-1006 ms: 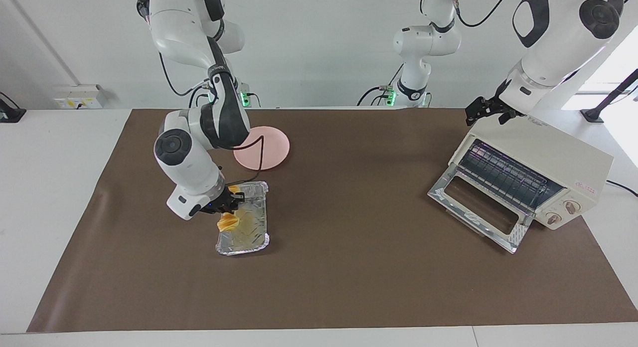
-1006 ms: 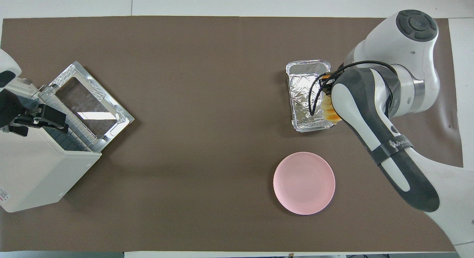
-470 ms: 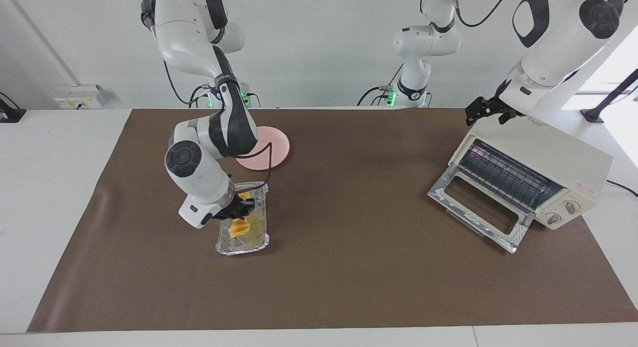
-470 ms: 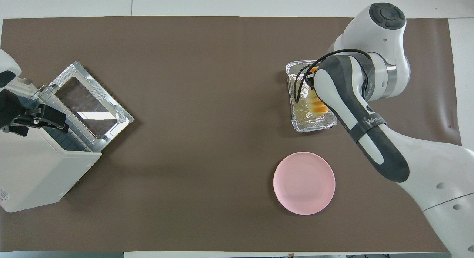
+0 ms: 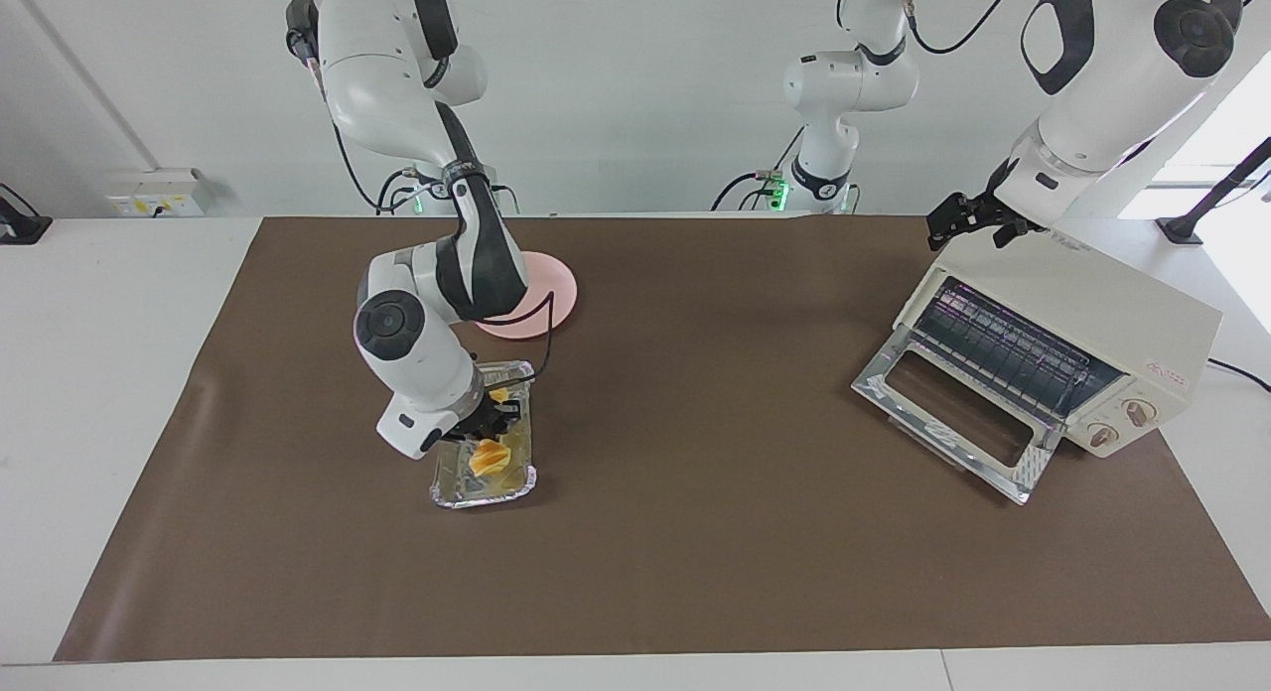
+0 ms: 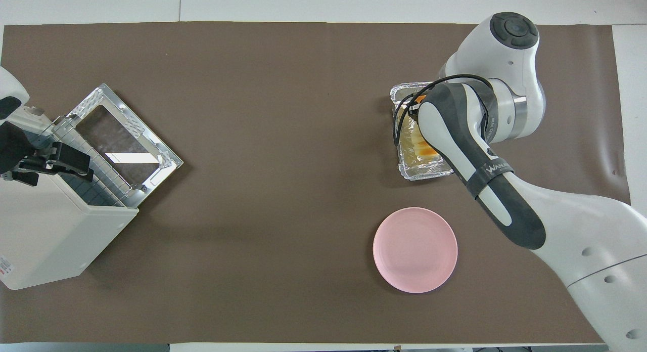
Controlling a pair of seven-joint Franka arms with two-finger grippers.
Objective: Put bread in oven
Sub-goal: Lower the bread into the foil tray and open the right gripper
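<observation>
Right claw has shifted toward the left arm's end of the table since a second ago, from the foil tray's edge to over the tray's middle, and it has carried the bread along; before, the bread hung at the tray's outer rim, now it sits inside the foil tray directly under the claw. Right claw looks clenched on the bread, fingertips pinched at its upper end, though the wrist hides most of the contact, and whether the bread rests on the foil or hangs just above it can't be told. In the overhead view the arm covers the claw and only a strip of bread shows in the tray. Pink plate lies beside the tray, nearer the robots. Left claw unchanged, waiting over the top of the oven, released and holding nothing. Oven door is down, same as before, well apart from the right claw.
</observation>
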